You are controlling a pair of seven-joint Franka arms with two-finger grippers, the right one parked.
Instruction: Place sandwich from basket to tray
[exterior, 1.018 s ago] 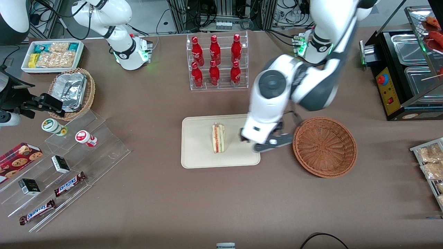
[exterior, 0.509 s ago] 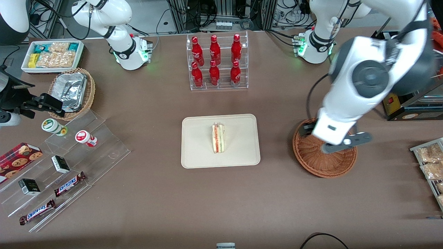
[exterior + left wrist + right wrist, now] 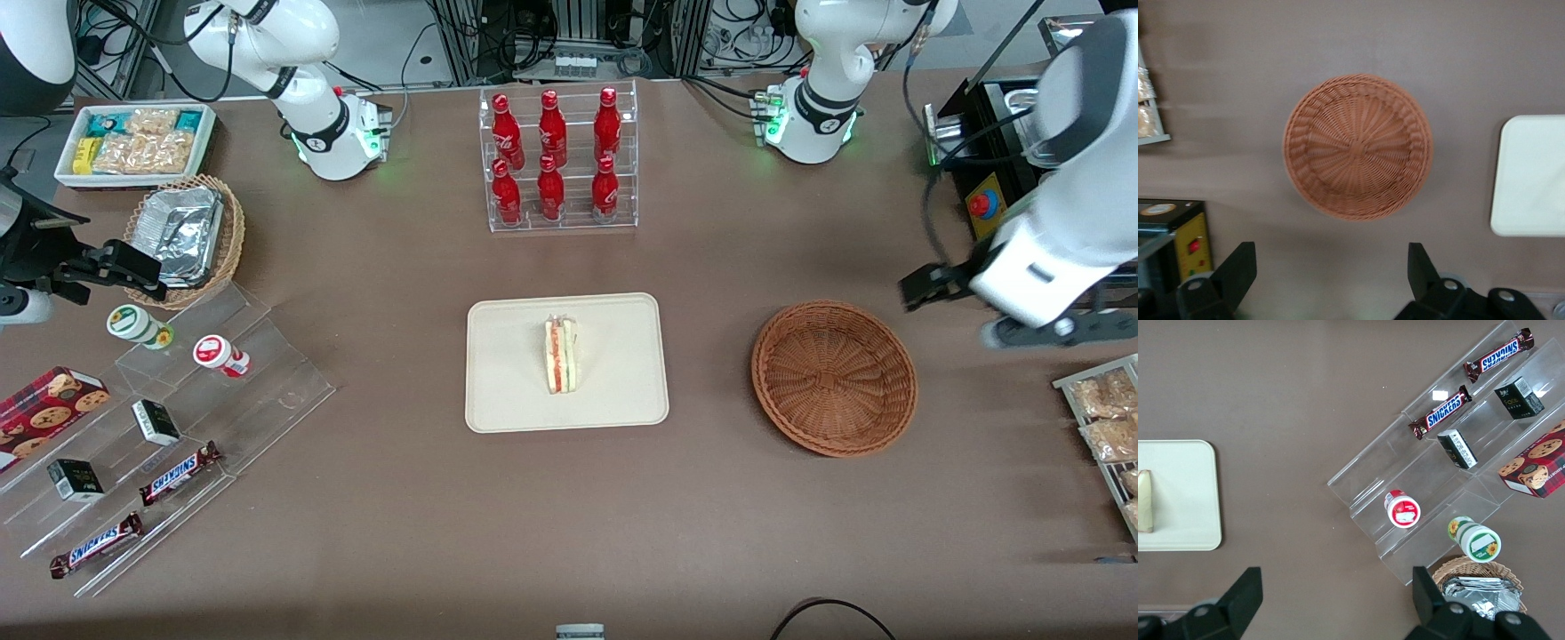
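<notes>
On the tray (image 3: 507,404) the sandwich (image 3: 560,356) is standing on edge, risking tipping; the gripper (image 3: 965,311) is hovering open-fingered near the empty basket (image 3: 834,378).

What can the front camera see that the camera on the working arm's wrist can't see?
The front view, unlike the left wrist view, shows the sandwich standing on edge on the tray, the red bottles in their rack, and the Snickers bars. Only the left wrist view shows the gripper close up, jaws open and holding nothing, high above the table. Both show the basket with nothing in it and the tray, though the wrist view catches just its edge.
</notes>
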